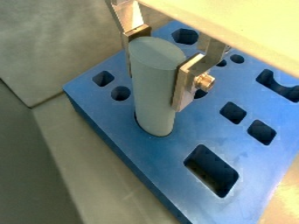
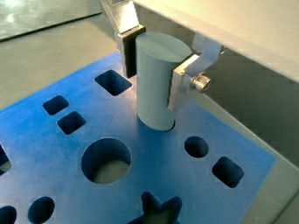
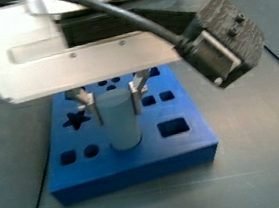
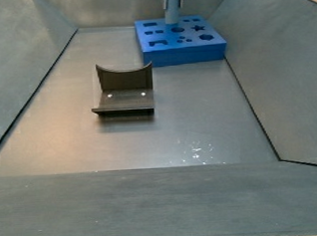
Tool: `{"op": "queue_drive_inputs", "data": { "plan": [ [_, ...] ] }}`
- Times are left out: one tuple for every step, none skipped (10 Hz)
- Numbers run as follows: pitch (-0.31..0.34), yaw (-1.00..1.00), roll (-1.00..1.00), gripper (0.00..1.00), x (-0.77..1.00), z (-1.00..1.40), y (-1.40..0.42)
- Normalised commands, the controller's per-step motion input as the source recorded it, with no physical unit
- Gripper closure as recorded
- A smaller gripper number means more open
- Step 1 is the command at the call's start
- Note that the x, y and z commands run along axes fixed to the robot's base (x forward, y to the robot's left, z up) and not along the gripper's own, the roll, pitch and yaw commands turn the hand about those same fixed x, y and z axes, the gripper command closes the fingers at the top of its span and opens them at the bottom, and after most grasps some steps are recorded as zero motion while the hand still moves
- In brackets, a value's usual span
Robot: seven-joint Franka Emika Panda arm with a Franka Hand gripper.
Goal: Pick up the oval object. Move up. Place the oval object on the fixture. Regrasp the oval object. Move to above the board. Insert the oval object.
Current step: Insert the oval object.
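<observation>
Now the gripper (image 2: 158, 61), fingers clamped on the upright oval peg (image 2: 158, 83), should press straight down, keeping it vertical in the blue board's (image 2: 70, 162) oval hole.

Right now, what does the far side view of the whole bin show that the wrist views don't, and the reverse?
Only a side view shows the fixture standing apart from the board on the floor. The wrist views show the claw flanking the upright oval object, its foot in a board hole. Both show the blue board and the claw over it.
</observation>
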Motion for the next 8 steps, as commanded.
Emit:
{"op": "queue_drive_inputs", "data": {
  "plan": [
    [0.000,0.00,0.00,1.00,0.00,0.00,0.03],
    [-0.146,0.01,0.24,1.00,-0.16,-0.78,0.00],
    [-0.083,0.00,0.23,1.00,-0.17,-0.91,-0.03],
    [-0.083,0.00,0.22,1.00,-0.17,-0.92,-0.05],
    [-0.090,0.00,0.22,1.00,-0.15,-0.91,-0.05],
    [-0.093,0.00,0.22,1.00,-0.12,-0.91,-0.05],
    [-0.090,0.00,0.22,1.00,-0.07,-0.91,-0.08],
    [-0.084,0.00,0.21,1.00,-0.03,-0.94,-0.12]
  ]
}}
